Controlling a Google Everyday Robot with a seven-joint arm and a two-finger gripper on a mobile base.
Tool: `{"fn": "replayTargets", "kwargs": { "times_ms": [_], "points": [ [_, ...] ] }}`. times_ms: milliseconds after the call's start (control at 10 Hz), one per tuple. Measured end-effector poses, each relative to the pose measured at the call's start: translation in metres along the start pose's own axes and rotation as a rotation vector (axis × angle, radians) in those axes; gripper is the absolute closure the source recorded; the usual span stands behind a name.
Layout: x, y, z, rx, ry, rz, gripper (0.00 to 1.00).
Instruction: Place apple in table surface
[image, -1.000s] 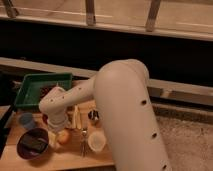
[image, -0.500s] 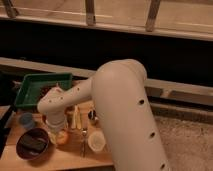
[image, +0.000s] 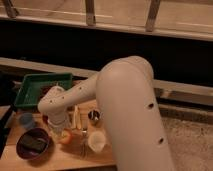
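Note:
The apple (image: 65, 136), small and yellow-orange with a reddish blush, is low over or on the light wooden table surface (image: 60, 161), left of the white cup (image: 96, 140). My gripper (image: 61, 128) hangs from the white arm at the apple's left side and leaves its top in view. I cannot tell whether the apple rests on the wood or is held just above it.
A dark bowl (image: 33, 145) with something dark in it sits left of the apple. A blue cup (image: 26, 120) and a green tray (image: 42, 87) are further back left. A small metal cup (image: 93, 116) stands behind the white cup. My large arm covers the table's right part.
The wrist has shifted slightly beside the apple. The apple stays at nearly the same spot beside the dark bowl.

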Motion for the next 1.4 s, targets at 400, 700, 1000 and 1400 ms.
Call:
{"fn": "replayTargets", "kwargs": {
  "times_ms": [400, 700, 1000, 1400],
  "points": [
    [0.022, -0.028, -0.042, 0.093, 0.024, 0.100, 1.00],
    [0.038, -0.078, -0.074, 0.150, 0.007, 0.236, 1.00],
    [0.054, -0.141, -0.100, 0.167, -0.048, 0.372, 1.00],
    [0.067, -0.223, -0.141, 0.191, -0.135, 0.517, 1.00]
  ]
}}
